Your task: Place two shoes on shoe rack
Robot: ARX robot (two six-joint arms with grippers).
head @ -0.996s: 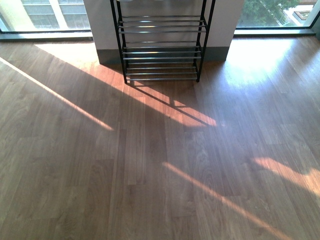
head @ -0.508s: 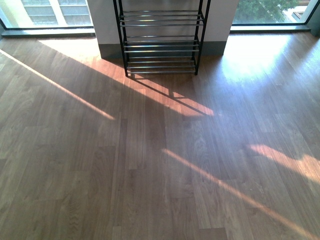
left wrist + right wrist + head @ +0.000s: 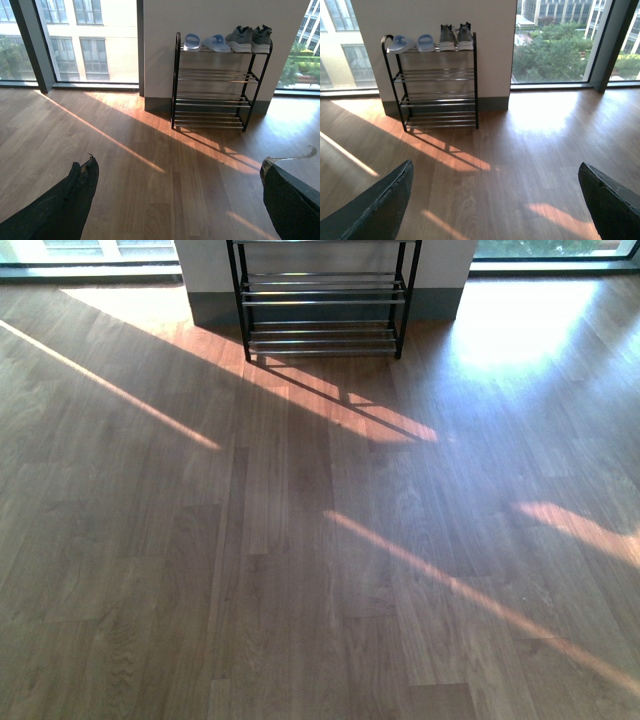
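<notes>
The shoe rack (image 3: 212, 85) stands against a white wall pillar, black-framed with chrome bars. On its top tier sit a pair of pale blue slides (image 3: 206, 43) and a pair of grey sneakers (image 3: 249, 39) side by side. The right wrist view shows the same shoe rack (image 3: 437, 85) with the slides (image 3: 410, 43) and sneakers (image 3: 455, 36) on top. The front view holds only the lower tiers of the shoe rack (image 3: 322, 310). My left gripper (image 3: 180, 185) and right gripper (image 3: 495, 192) are both open, empty, well back from the rack above bare floor.
Wood plank floor (image 3: 300, 540) with sun streaks stretches between me and the rack. Floor-to-ceiling windows (image 3: 75, 40) flank the pillar on both sides. A grey skirting runs along the pillar base.
In the front view the rack has slid up and grown slightly; only its lower tiers remain in frame. More floor shows in front of it.
</notes>
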